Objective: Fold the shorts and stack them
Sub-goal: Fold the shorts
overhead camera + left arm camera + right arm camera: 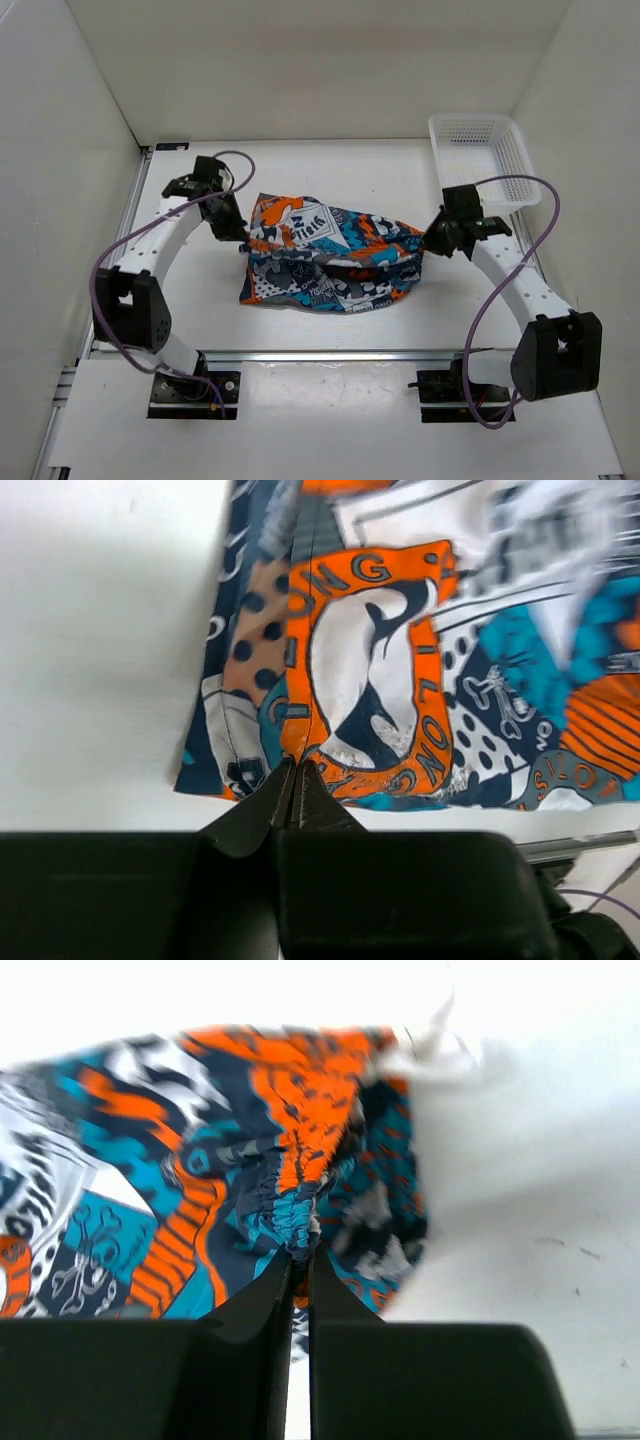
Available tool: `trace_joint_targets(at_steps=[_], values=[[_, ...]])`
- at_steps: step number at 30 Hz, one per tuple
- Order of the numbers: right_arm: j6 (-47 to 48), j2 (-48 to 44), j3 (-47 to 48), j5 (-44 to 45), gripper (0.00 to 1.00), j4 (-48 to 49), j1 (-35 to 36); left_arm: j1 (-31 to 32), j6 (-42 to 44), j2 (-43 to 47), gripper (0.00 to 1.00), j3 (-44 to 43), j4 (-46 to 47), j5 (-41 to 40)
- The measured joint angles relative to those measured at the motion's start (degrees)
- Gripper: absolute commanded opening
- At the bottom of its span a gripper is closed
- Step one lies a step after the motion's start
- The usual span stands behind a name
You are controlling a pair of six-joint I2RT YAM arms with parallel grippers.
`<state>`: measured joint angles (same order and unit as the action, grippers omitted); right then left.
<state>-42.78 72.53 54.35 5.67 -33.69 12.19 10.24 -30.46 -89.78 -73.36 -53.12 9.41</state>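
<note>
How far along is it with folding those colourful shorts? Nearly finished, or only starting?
Only starting, by the look of it. Done: the left gripper and the right gripper are each shut on one end of the shorts. In hand: the cloth is stretched between them, rumpled, possibly mid-fold. Left: no neat fold shows yet, no stack is in sight, and the white basket looks empty.

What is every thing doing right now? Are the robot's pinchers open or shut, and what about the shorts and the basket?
shorts: wrinkled, held at both ends, not yet folded flat.
left gripper: shut, pinching one edge of the shorts.
right gripper: shut, pinching a gathered edge of the shorts.
basket: upright at the far right, nothing showing inside.
</note>
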Motion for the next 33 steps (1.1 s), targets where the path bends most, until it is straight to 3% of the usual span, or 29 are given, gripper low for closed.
trace_joint_targets(at_steps=[6,14,16,17,18,19,20,21,22,25,28,33], values=[[0.96,1.16,6.08,1.22,0.0,-0.2,0.0,-0.04,0.11,9.2,0.1,-3.1,-2.49,0.33],[1.22,-4.35,-4.33,1.62,0.0,-1.62,0.0,0.59,-3.58,20.31,0.12,19.74,-2.71,3.1],[1.05,-4.33,-7.69,1.44,0.2,-1.81,0.0,1.31,-4.57,20.22,0.25,24.13,-2.69,4.07],[1.14,-4.24,-9.2,1.46,0.34,-1.92,0.0,1.75,-4.94,20.02,0.33,25.22,-2.78,4.33],[1.05,-4.04,-10.23,1.51,0.51,-2.27,0.0,2.08,-5.29,19.82,0.55,25.88,-2.97,4.59],[0.98,-3.85,-10.82,1.57,0.76,-2.47,0.0,2.29,-5.31,19.67,0.64,26.03,-2.99,4.76],[0.98,-3.63,-11.13,1.75,0.82,-2.58,-0.02,2.47,-5.42,19.61,0.69,26.01,-2.71,5.07],[1.42,-3.41,-11.1,2.14,0.85,-2.62,-0.07,2.62,-5.64,19.39,0.8,25.64,-2.78,5.14],[1.77,-3.28,-10.93,2.38,0.89,-2.62,-0.07,2.67,-5.62,18.86,0.82,24.92,-2.97,5.05],[2.99,-3.06,-9.22,3.39,0.92,-3.19,-0.13,2.62,-5.51,16.0,0.82,19.65,-4.68,3.58],[4.55,-1.9,-4.9,4.09,0.92,-3.61,-0.61,2.1,-5.18,12.13,0.73,10.49,-4.26,0.79],[7.37,4.81,1.55,2.69,0.92,-1.03,-1.42,-1.33,-4.09,2.38,0.74,2.34,0.46,-1.73]])
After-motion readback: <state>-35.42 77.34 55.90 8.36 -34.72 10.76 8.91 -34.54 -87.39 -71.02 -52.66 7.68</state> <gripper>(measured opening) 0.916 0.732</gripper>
